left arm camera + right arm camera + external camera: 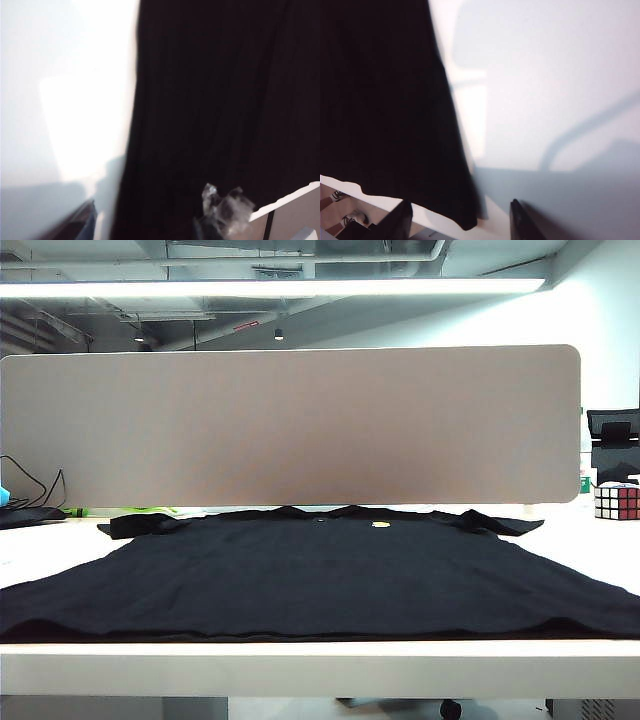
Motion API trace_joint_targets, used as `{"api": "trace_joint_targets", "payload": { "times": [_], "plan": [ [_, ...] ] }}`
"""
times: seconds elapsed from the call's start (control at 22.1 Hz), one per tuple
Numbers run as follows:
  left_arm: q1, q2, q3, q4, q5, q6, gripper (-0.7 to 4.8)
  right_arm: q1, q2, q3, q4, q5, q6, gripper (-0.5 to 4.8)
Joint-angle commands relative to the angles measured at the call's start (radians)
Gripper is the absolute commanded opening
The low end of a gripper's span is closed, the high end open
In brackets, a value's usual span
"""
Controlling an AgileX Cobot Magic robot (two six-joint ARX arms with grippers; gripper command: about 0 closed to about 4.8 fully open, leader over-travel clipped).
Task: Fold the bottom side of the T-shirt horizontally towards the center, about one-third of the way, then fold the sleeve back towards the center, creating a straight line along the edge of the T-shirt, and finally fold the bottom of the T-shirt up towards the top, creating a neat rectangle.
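Note:
The black T-shirt (320, 570) lies flat on the white table, collar and a small yellow-green mark (381, 525) at the far side. The bottom of the T-shirt (320, 632) runs along the table's front edge. Neither gripper shows in the exterior view. In the left wrist view my left gripper (145, 225) is open over the shirt (215, 100), its fingers straddling the cloth's side edge. My right gripper (460, 220) is open as well. The shirt's hem corner (470, 220) lies between its fingers.
A beige divider panel (290, 425) stands behind the shirt. A Rubik's cube (617, 501) sits at the far right of the table. The sleeves (140, 525) spread out at both far corners. The table's front edge (350, 192) runs close under the hem.

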State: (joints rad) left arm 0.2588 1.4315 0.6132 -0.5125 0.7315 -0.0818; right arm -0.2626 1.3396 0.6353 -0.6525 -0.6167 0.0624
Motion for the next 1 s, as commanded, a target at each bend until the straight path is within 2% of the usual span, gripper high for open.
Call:
{"api": "trace_joint_targets", "payload": {
  "times": [0.05,0.14,0.18,0.45,0.54,0.86,0.91,0.95,1.0],
  "plan": [
    [-0.032,0.009,-0.010,-0.055,-0.066,0.022,2.48,0.035,0.023,0.003,0.032,-0.003,0.001,2.66],
    [-0.060,0.009,-0.010,-0.055,-0.083,0.023,2.48,0.066,0.054,0.003,0.051,-0.015,0.001,3.09],
    [-0.063,0.009,-0.011,-0.056,-0.084,0.023,2.48,0.080,0.072,0.003,0.061,-0.018,0.001,3.47],
    [-0.071,0.009,-0.011,-0.060,-0.081,0.029,2.47,0.085,0.091,0.003,0.080,-0.014,0.016,3.45],
    [-0.077,0.010,-0.011,-0.055,-0.081,0.030,2.47,0.085,0.091,0.003,0.081,-0.013,0.016,3.14],
    [-0.077,0.010,-0.011,-0.052,-0.080,0.030,2.42,0.085,0.091,0.003,0.081,-0.010,0.016,3.10],
    [-0.077,0.010,-0.011,-0.053,-0.080,0.030,2.35,0.085,0.091,0.003,0.080,-0.010,0.016,2.95],
    [-0.077,0.010,-0.011,-0.055,-0.080,0.030,2.14,0.087,0.091,0.003,0.078,-0.010,0.016,2.34],
    [-0.077,0.010,-0.011,-0.056,-0.076,0.030,1.93,0.087,0.091,0.003,0.077,-0.010,0.016,2.03]
  ]
}}
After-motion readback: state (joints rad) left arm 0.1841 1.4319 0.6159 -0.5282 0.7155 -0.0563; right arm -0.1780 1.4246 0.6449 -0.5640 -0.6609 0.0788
